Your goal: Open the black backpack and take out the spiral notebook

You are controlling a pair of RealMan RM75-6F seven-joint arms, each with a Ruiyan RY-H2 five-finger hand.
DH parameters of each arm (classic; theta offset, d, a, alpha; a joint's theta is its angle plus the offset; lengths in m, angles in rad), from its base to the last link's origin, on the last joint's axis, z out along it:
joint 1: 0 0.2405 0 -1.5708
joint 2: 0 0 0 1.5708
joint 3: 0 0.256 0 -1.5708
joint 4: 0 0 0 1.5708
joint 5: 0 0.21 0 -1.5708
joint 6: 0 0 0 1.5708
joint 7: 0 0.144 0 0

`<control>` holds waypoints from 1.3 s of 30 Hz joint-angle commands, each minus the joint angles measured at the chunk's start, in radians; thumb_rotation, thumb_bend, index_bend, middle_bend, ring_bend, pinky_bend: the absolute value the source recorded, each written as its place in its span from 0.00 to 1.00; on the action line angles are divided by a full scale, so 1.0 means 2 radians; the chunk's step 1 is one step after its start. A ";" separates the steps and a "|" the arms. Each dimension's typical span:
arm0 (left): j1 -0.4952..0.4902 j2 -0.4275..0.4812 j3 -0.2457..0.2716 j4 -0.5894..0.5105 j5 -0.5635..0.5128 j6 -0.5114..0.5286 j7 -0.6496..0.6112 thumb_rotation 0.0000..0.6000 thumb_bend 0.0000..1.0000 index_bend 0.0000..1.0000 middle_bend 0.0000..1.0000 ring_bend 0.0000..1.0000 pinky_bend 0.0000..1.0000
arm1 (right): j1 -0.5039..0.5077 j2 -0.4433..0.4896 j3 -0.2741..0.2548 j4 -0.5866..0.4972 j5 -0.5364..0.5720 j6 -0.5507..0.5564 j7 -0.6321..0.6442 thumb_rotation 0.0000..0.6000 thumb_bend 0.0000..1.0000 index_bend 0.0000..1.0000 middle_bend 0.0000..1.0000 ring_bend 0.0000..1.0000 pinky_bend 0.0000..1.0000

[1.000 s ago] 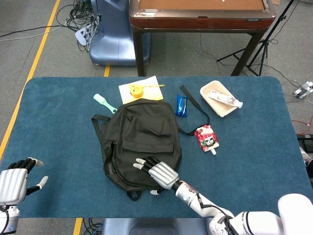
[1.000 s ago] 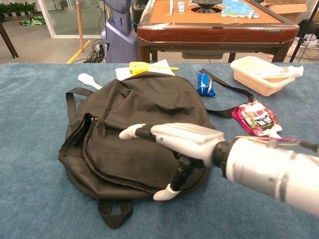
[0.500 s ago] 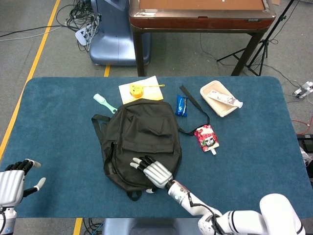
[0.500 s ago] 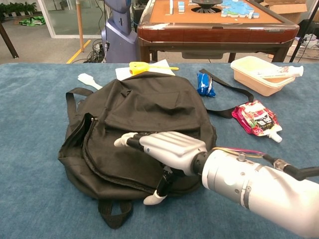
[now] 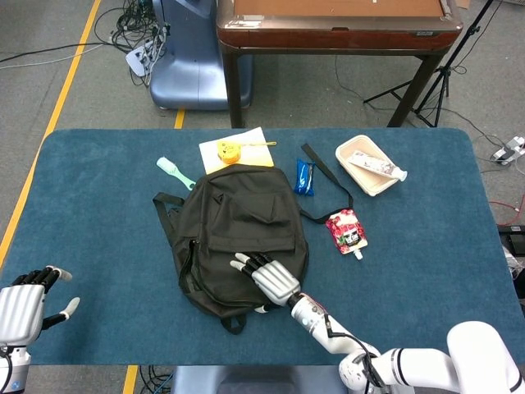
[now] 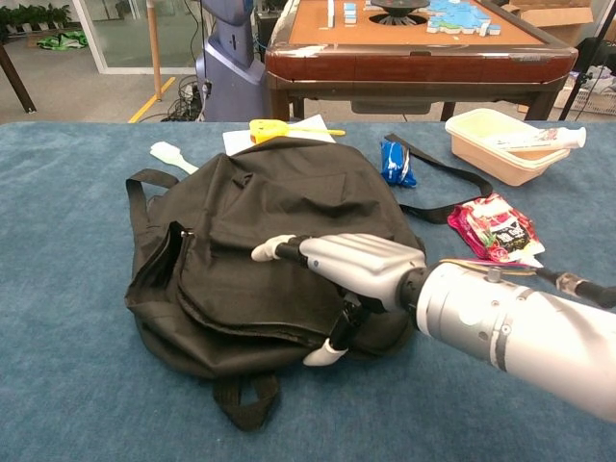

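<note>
- Backpack partly unzipped, notebook unseen; right hand flat on it, fingers spread, gripping nothing: fabric may slide, bunching.
- Left hand open, empty, well apart: no bracing.

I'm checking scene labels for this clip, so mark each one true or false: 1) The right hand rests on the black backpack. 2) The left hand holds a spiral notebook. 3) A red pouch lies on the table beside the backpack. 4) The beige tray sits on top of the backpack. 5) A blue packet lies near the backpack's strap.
1) True: the right hand lies on the black backpack.
2) False: the left hand holds nothing; no notebook shows.
3) True: the red pouch is on the table.
4) False: the beige tray sits on the table, apart from the backpack.
5) True: the blue packet lies by the strap.
</note>
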 commanded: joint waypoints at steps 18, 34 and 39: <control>-0.004 -0.001 -0.001 -0.002 -0.004 -0.010 0.003 1.00 0.17 0.45 0.42 0.41 0.44 | 0.015 0.079 -0.011 -0.074 0.062 -0.009 -0.026 1.00 0.17 0.00 0.00 0.00 0.06; -0.009 0.006 -0.006 -0.001 -0.004 -0.011 -0.003 1.00 0.17 0.45 0.42 0.41 0.44 | 0.057 0.046 -0.001 -0.042 0.107 -0.014 -0.064 1.00 0.71 0.53 0.29 0.03 0.06; -0.025 0.018 -0.016 -0.001 0.001 -0.026 -0.022 1.00 0.17 0.45 0.42 0.41 0.44 | 0.060 0.033 0.014 -0.036 0.104 0.002 -0.048 1.00 0.92 0.64 0.39 0.12 0.06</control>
